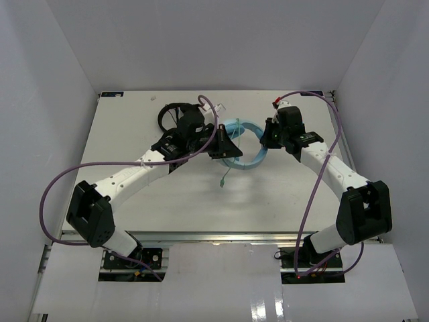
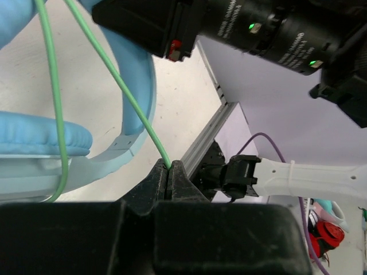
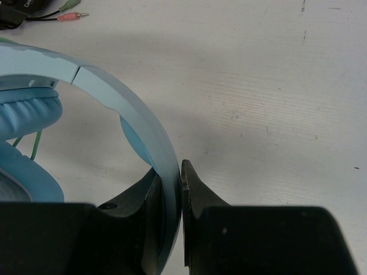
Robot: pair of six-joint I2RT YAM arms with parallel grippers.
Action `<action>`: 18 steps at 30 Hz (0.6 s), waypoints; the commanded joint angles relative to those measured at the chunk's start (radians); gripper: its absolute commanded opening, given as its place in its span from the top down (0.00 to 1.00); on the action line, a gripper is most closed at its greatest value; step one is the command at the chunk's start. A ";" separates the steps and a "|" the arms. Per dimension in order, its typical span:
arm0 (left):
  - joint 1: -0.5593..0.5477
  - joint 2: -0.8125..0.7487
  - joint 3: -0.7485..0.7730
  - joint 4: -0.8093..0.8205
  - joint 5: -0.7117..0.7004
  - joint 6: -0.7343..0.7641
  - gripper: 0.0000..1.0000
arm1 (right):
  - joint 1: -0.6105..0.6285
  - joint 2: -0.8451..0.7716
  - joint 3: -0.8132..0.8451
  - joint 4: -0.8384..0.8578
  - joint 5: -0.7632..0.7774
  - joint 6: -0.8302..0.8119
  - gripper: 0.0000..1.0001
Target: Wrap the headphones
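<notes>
Now: left pincer (image 2: 170,172) fully closed, its tips nipping the thin green cable (image 2: 121,86). From the jaws the cable runs straight up and away to the left, looking taut. A second strand of it curves down just left of the pincer, passing in front of a padded blue ear cushion (image 2: 40,140). The headphones (image 1: 244,149) are light blue and sit between the two pincers, over the far middle of the white table (image 1: 201,201). They are raised off the surface. Right pincer (image 3: 172,172) is closed on the wide band (image 3: 114,91), the band's edge sandwiched between both jaws. From that grip the band arcs up and left, with a cup's cushion further left of the jaws. Well beyond the right pincer, up and to the left, pink and green jack plugs (image 3: 73,12) lie on the table. A loose cable end trails on the near side of the left pincer. Black headphones (image 1: 173,115) lie on the far side of the left arm.
</notes>
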 commanded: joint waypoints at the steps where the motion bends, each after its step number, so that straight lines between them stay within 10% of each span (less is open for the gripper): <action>1: -0.034 -0.023 -0.057 0.011 -0.005 0.036 1.00 | -0.025 -0.022 0.017 0.142 0.022 0.102 0.92; 18: -0.037 0.037 -0.098 0.026 -0.131 0.069 0.58 | -0.025 -0.056 -0.120 0.284 0.008 0.076 0.92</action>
